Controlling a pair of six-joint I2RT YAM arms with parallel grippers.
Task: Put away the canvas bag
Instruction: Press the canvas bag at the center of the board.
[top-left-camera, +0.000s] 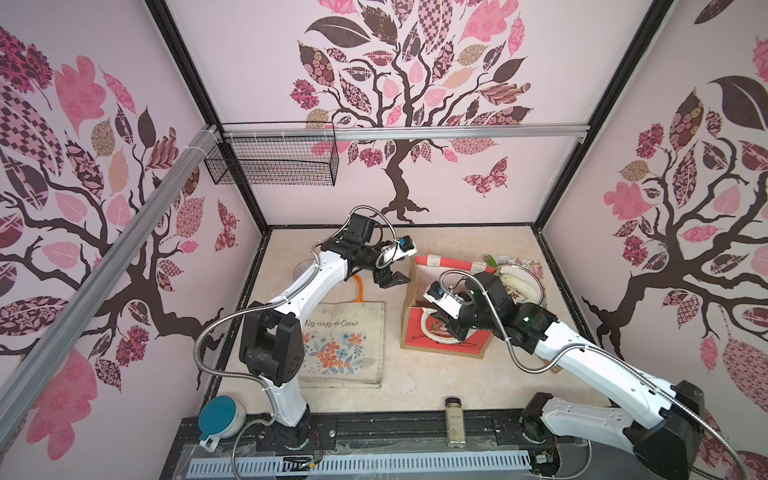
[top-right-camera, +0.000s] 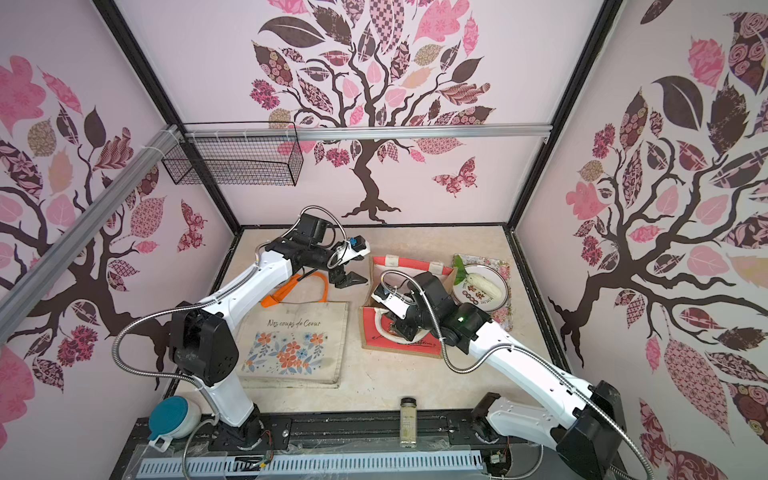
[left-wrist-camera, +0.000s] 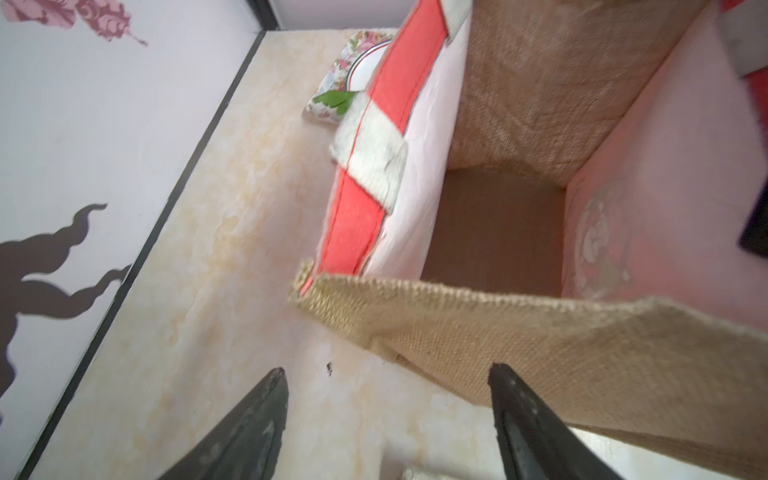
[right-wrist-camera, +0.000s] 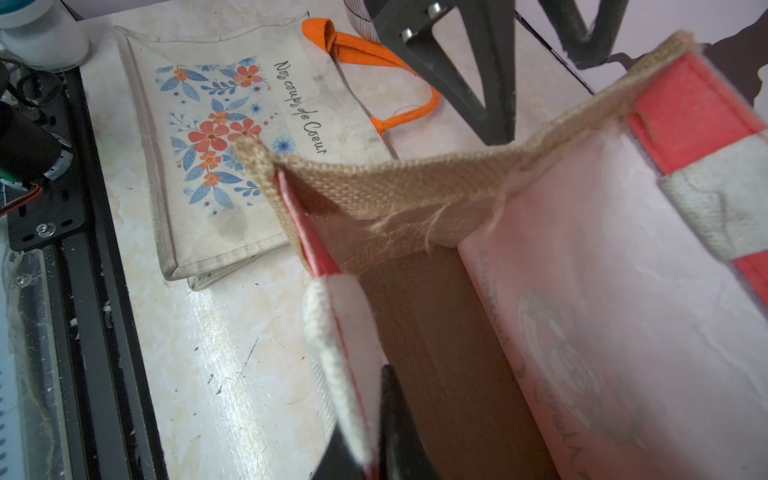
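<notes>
Beyond the flat canvas bag (top-left-camera: 345, 345), left gripper (top-left-camera: 395, 280) spread, empty, right gripper (right-wrist-camera: 370, 449) pinching jute bag (top-left-camera: 436, 349) rim.

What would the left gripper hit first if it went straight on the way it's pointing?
Probably the sagging burlap side panel of the red jute bag, right ahead of the open left gripper, though depth is unclear.

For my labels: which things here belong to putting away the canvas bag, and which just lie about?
Job: floral canvas bag; red jute bag; right gripper, shut on its rim; left gripper, open.
Lying about: spice jar; teal-lidded container; plate; wire basket.
</notes>
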